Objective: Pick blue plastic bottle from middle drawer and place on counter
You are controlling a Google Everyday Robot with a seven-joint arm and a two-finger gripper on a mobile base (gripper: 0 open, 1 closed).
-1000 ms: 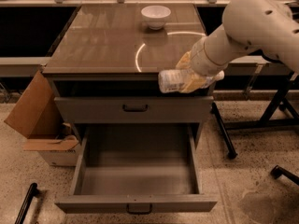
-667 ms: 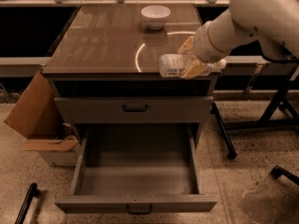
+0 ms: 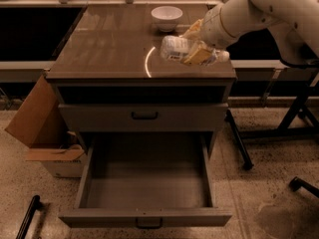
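One blue plastic bottle (image 3: 174,48) in jaws over counter (image 3: 99,49); one white bowl (image 3: 166,17); two drawers (image 3: 144,185); one cardboard box (image 3: 34,114).

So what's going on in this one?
The robot's arm reaches in from the right. Its two-finger gripper is shut on the small blue-labelled clear plastic bottle, holding it on its side over the right part of the glossy grey-brown counter. Below, the wide grey metal middle drawer stands pulled open and empty. A white bowl sits at the counter's back.
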